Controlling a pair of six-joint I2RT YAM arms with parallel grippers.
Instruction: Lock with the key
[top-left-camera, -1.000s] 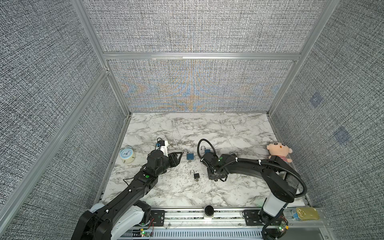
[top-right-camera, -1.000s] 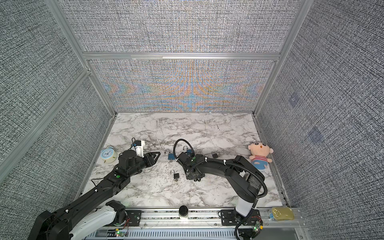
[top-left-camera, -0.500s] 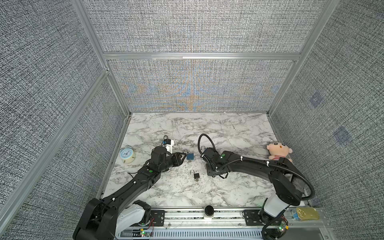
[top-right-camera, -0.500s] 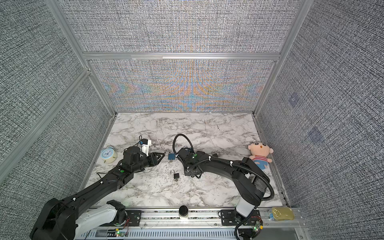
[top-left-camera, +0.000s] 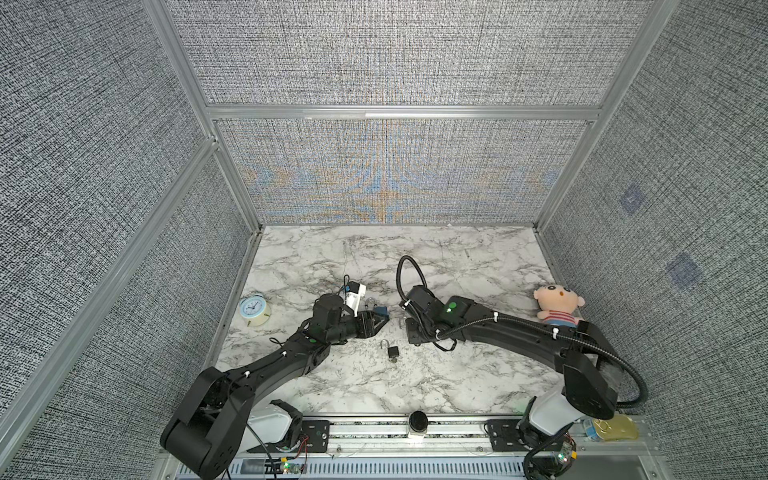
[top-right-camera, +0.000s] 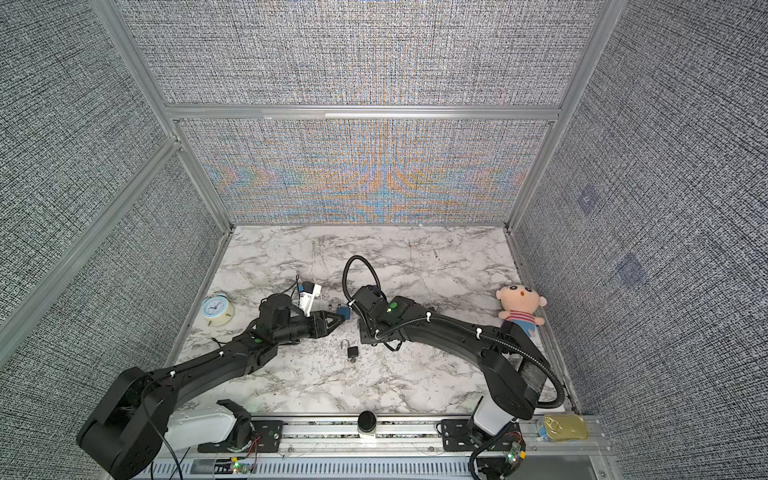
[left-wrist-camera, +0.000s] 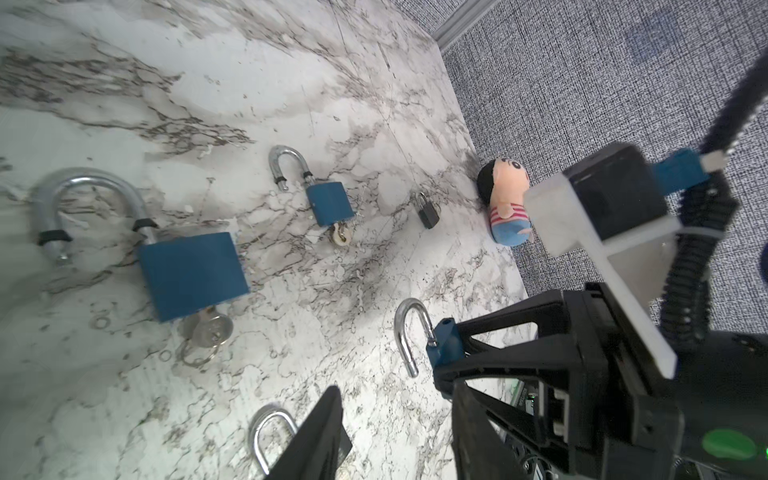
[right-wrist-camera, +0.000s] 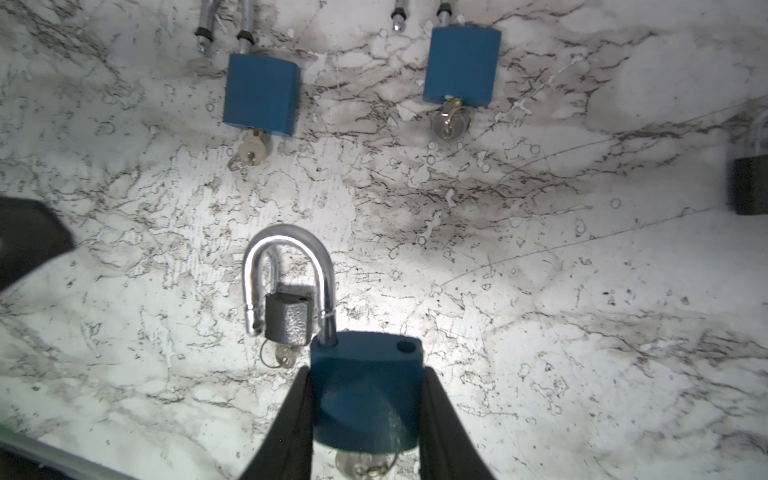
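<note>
At centre of veined marble tabletop: R gripper pinches matte blue block padlock; L gripper spread, empty, just beside. Best, prob.: hold body firm, seat open chromed U-shackle in its hole, then turn round-headed silver key w/o slipping. Chrome slick, key head small.

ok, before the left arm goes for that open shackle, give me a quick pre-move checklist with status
1. Grip: right claw has the blue padlock clamped between both fingers. ok
2. The key sits in the padlock's underside. ok
3. Alignment: the shackle has its free end swung away from its hole. not ok
4. Helper: left claw is open with nothing in it. ok
5. Clearance: the small black padlock overlaps the shackle in the right wrist view, so contact is unclear. cannot tell
</note>
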